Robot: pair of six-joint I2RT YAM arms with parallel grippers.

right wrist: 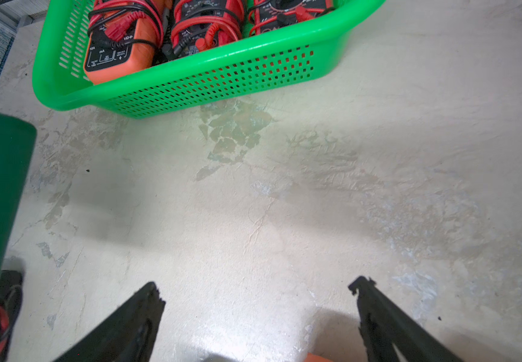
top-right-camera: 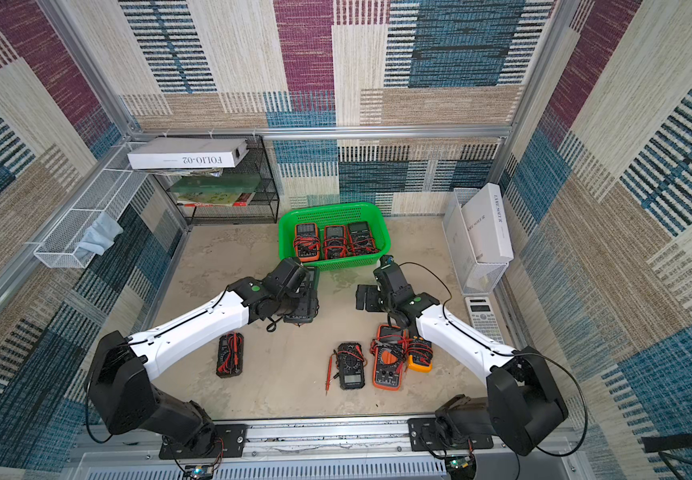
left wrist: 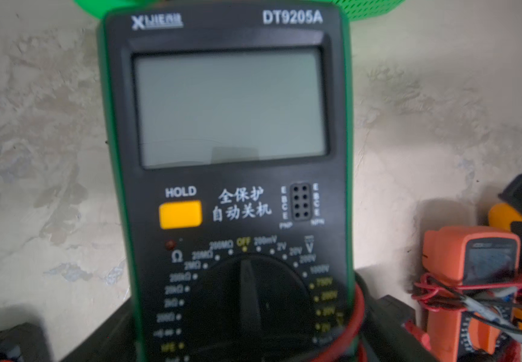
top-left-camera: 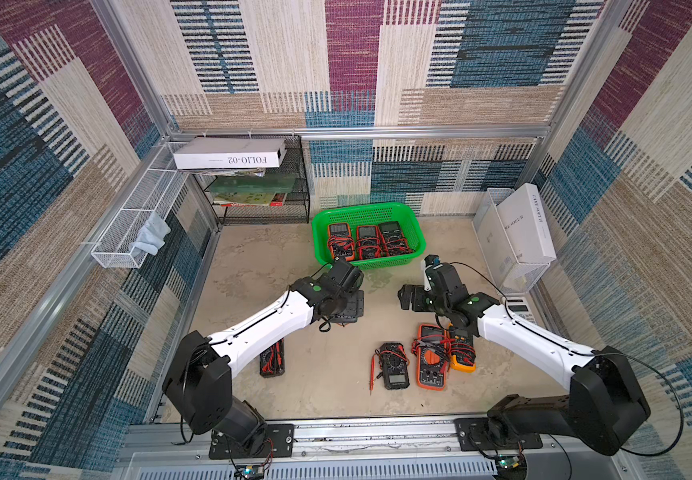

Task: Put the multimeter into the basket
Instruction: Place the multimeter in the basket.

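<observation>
Left gripper (left wrist: 244, 326) clamps green multimeter (left wrist: 228, 106) by dial end, lower frame; looks rigid, hefty, slick-cased. Right gripper (right wrist: 256, 286) spread, empty.

Green basket (right wrist: 209, 83), green-edged black multimeter (left wrist: 231, 200)

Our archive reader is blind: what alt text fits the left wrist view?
A black multimeter with a green casing fills the frame, screen blank, dial at OFF. Around it show a pale tabletop, an orange meter and the green basket.

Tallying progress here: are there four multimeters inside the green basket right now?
No, a top view shows only three multimeters lying side by side in the basket.
</observation>
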